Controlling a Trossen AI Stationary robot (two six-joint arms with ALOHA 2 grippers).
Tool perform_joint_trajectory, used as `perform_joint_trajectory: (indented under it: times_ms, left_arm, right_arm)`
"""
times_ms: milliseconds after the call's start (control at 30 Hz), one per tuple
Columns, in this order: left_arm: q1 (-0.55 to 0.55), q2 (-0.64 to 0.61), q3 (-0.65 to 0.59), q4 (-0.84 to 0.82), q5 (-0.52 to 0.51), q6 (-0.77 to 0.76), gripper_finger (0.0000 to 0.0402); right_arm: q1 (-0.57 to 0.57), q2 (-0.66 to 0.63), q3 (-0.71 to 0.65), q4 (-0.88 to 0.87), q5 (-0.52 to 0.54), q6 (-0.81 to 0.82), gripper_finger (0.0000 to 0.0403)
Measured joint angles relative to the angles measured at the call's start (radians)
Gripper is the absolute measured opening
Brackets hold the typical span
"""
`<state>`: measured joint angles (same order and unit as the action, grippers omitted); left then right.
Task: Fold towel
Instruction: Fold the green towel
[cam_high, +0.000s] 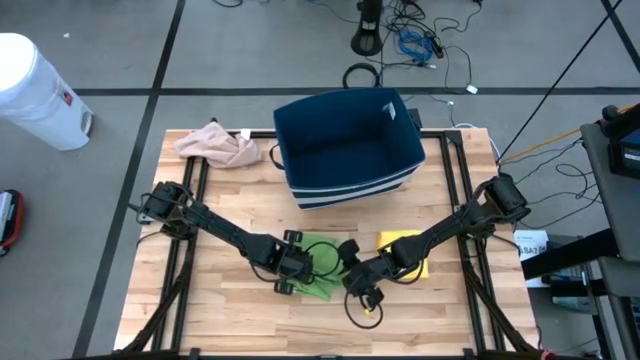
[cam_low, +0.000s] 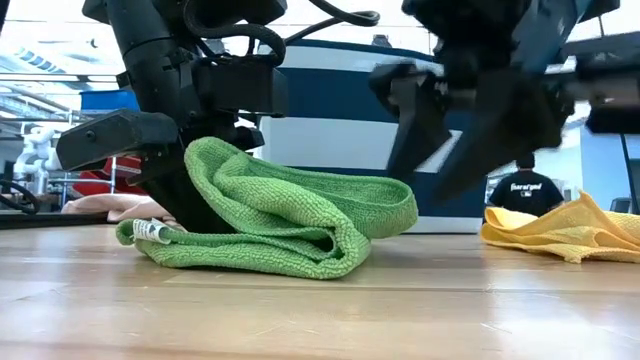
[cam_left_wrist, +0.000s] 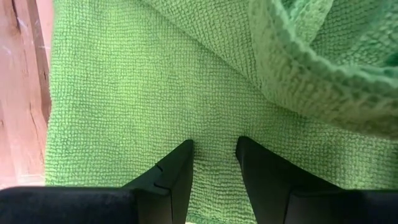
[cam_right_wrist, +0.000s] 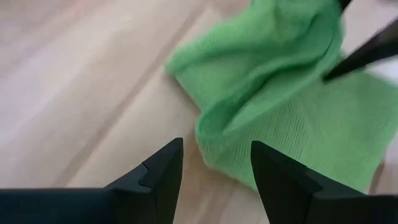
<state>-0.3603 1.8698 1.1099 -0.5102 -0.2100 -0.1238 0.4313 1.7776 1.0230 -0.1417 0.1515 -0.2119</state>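
Observation:
The green towel (cam_high: 322, 266) lies bunched and partly folded over itself on the wooden table, with a white tag (cam_low: 148, 231) at its left end in the low view. My left gripper (cam_high: 290, 268) is down on the towel's left part, with its fingers close together on the cloth (cam_left_wrist: 214, 149). My right gripper (cam_high: 362, 288) hangs open just off the towel's right end, above the table (cam_low: 440, 130). In its wrist view (cam_right_wrist: 214, 149) bare wood and the towel's rumpled edge (cam_right_wrist: 217, 134) lie beyond the fingers. My left gripper comes at the green towel from above, pointing down. Its two fingertips (cam_left_wrist: 183, 158) are set on a flat layer of the cloth, with a narrow strip of it (cam_left_wrist: 214, 134) between them. Whether it has one layer or several, I cannot tell. The towel rests on the table, slack.
A yellow cloth (cam_high: 405, 248) lies to the right of the towel, under the right arm. A dark blue bin (cam_high: 345, 145) stands at the far middle of the table and a pink cloth (cam_high: 215, 145) at the far left. A person (cam_low: 525, 185) shows in the room behind.

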Motion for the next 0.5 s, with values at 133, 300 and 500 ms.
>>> perform_joint_trajectory:
  times_ms: [133,300,500]
  left_arm:
    - [0.000,0.000,0.000,0.000,0.000,0.000,0.0140]
    - [0.000,0.000,0.000,0.001,0.000,0.001,0.0140]
    - [0.000,-0.015,-0.002,-0.002,-0.001,0.001,0.0140]
  right_arm:
    - [0.000,0.017,0.000,0.021,0.001,0.010,0.0176]
    - [0.000,0.027,0.000,0.077,0.023,0.009,0.0176]
    - [-0.027,0.059,0.000,0.093,0.034,0.007,0.0175]
